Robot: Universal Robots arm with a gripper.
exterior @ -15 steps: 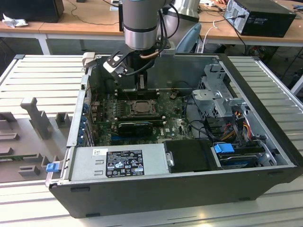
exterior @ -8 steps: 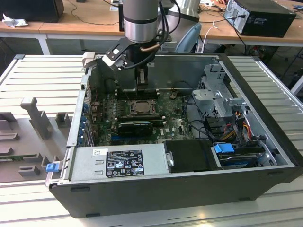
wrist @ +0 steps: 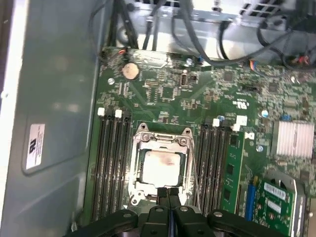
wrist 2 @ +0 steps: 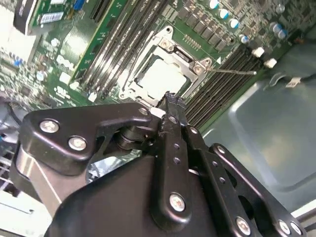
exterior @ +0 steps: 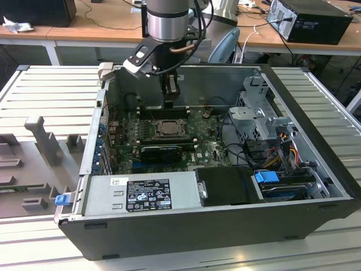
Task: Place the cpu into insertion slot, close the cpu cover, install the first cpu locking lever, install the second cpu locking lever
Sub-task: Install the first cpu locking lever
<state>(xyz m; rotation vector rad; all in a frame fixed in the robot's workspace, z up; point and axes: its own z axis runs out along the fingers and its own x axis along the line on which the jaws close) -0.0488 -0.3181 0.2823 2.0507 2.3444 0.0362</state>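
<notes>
Gripper [wrist: 168, 191]: fingers together, empty, poised at the edge of the cpu cover [wrist: 163, 142]. Cpu [wrist: 160, 168]: seated beneath cover window. Risk: slipping off the thin locking lever [wrist 2: 232, 72] and scraping the board.

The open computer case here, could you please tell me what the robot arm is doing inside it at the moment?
The arm's end effector, shut and empty, hangs over one edge of the insertion slot inside the computer case. The cpu already sits in the slot, with the cpu cover down over it. In the second wrist view a thin locking lever sticks out from one corner, apparently not yet latched.
</notes>
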